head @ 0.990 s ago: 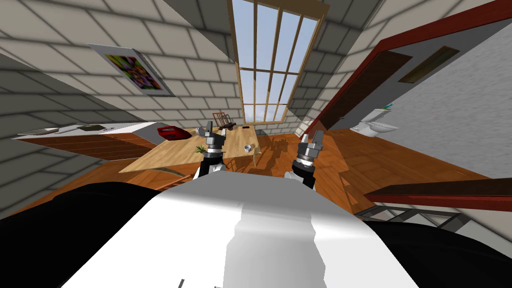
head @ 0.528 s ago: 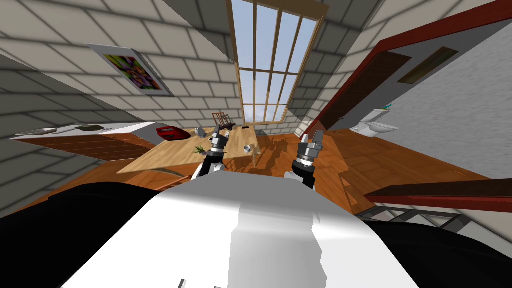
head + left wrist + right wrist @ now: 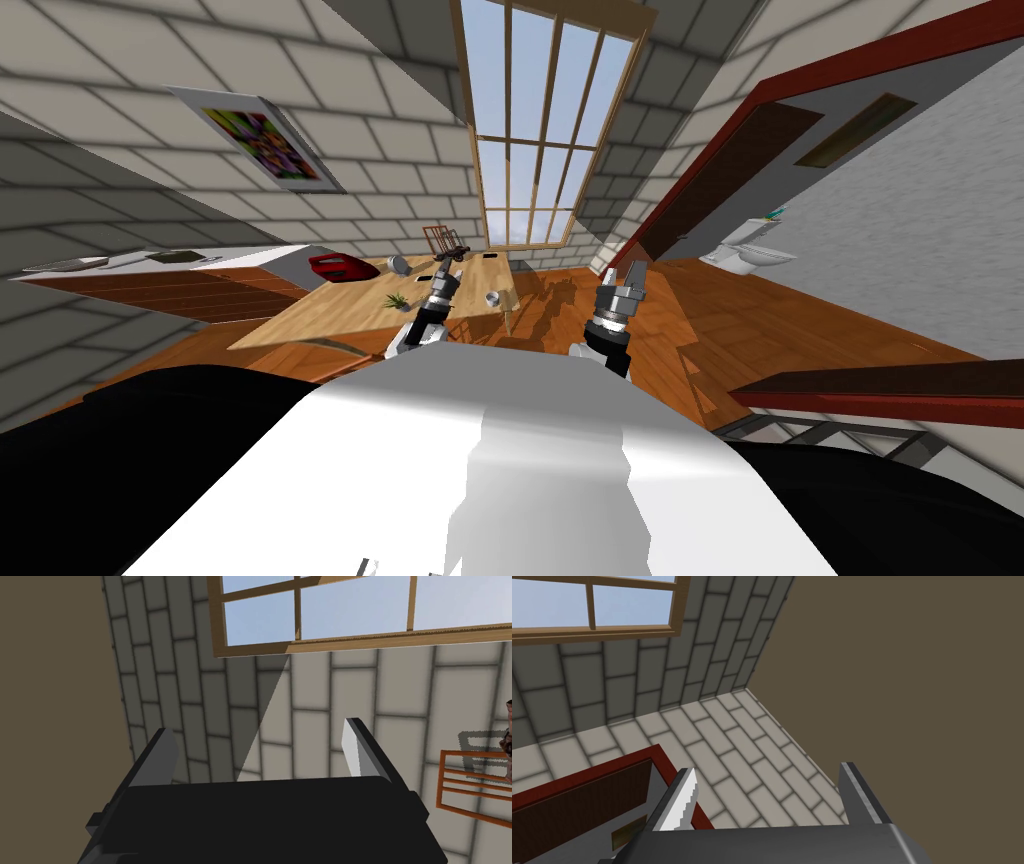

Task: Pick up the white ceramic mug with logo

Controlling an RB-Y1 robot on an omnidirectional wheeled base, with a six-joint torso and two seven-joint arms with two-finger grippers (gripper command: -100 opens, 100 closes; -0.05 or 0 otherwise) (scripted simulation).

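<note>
A small whitish mug (image 3: 492, 298) stands on the light wooden table (image 3: 330, 315), near its right edge. My left gripper (image 3: 444, 264) hovers over the table, a little to the left of the mug and apart from it. In the left wrist view the left gripper (image 3: 257, 751) is open with nothing between its fingers. My right gripper (image 3: 631, 271) is raised over the floor to the right of the table. Its wrist view shows the right gripper (image 3: 769, 796) open and empty too.
On the table also sit a red appliance (image 3: 334, 266), a grey rounded object (image 3: 398, 264) and a small green plant (image 3: 397, 299). A brown wooden rack (image 3: 444, 240) stands at the far end left of the window (image 3: 540, 130). A counter (image 3: 170, 275) lies left.
My left arm has reached forward and to the right over the table, nearer to the mug. The right arm has stayed where it was.
</note>
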